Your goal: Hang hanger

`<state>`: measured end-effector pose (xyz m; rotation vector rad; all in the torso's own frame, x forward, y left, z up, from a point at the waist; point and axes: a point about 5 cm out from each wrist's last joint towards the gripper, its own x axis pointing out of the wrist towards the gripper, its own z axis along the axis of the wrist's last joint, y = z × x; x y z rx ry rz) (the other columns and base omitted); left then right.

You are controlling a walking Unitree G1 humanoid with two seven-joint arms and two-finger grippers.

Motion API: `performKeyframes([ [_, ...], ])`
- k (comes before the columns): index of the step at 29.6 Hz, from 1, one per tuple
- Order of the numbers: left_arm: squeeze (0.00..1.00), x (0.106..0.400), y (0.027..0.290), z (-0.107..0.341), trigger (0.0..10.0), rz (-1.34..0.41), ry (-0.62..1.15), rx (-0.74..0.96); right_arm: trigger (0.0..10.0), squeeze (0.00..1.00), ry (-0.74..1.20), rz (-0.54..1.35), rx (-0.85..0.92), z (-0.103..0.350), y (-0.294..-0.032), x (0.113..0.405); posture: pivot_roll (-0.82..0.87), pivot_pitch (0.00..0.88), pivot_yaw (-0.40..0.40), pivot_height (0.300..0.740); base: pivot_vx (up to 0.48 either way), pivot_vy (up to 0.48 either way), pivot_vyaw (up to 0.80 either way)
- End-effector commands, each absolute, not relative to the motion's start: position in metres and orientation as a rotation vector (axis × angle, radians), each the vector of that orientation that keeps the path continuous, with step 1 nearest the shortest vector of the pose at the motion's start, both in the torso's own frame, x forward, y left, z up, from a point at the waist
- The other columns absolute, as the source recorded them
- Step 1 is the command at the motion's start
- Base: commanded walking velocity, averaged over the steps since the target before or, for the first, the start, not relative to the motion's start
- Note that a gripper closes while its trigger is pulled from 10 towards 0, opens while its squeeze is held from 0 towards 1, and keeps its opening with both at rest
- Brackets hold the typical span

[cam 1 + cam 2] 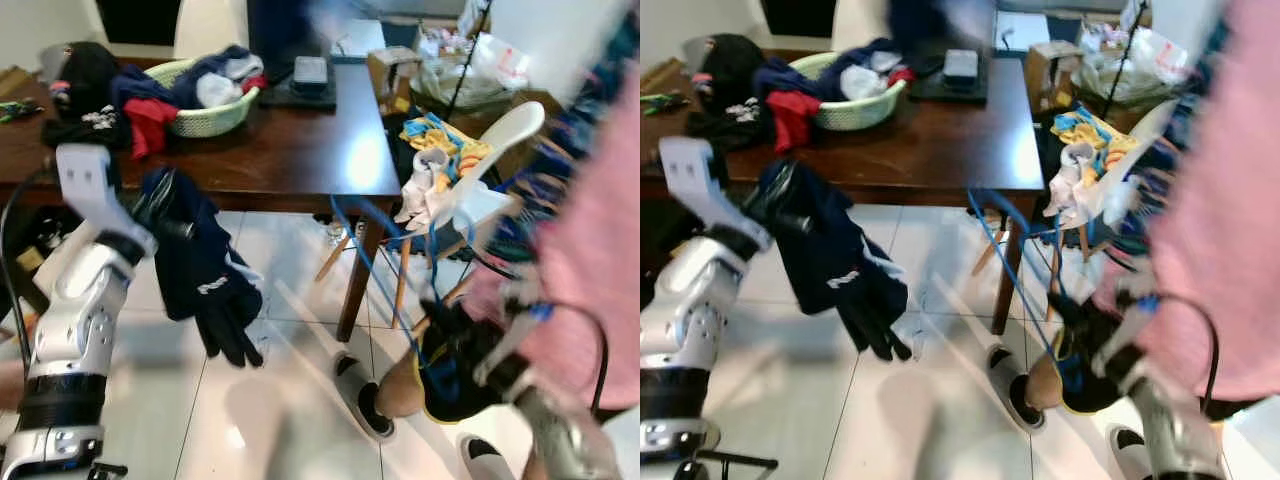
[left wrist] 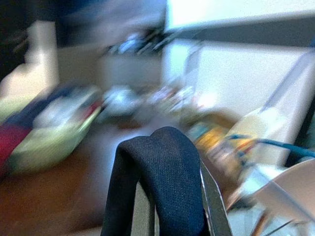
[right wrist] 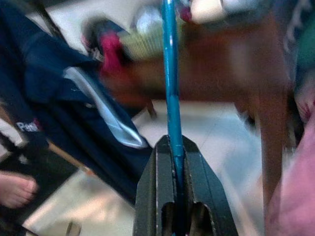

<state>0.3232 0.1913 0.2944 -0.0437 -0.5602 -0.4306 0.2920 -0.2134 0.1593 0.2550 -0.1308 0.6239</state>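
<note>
A thin blue hanger hangs low at the right, in front of the table leg. My right gripper is shut on it, and in the right wrist view the blue rod runs out from between the closed fingertips. At the left, my left gripper holds up a dark navy garment with a white logo, which hangs down toward the floor. The left wrist view has its cloth draped over the fingers. All views are blurred by motion.
A dark wooden table stands ahead, bearing a green laundry basket of clothes. A white chair piled with clothes is at the right. Pink fabric crowds the right edge. A person's leg and shoe are on the white tile floor.
</note>
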Motion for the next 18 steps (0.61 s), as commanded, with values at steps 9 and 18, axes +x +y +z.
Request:
performKeyframes([
  [9, 0.00, 0.307, 0.172, 0.301, 10.0, -0.602, -0.578, -0.095, 10.0, 0.00, -0.024, 0.630, 0.198, 0.143, -0.214, 0.282, 0.04, 0.114, -0.027, 0.740, 0.373, 0.000, 0.00],
  [18, 0.00, 0.300, 0.163, 0.300, 10.0, -0.668, -0.535, -0.123, 10.0, 0.00, 0.032, 0.648, 0.184, 0.141, -0.212, 0.276, 0.04, 0.118, -0.027, 0.740, 0.000, 0.000, 0.00],
])
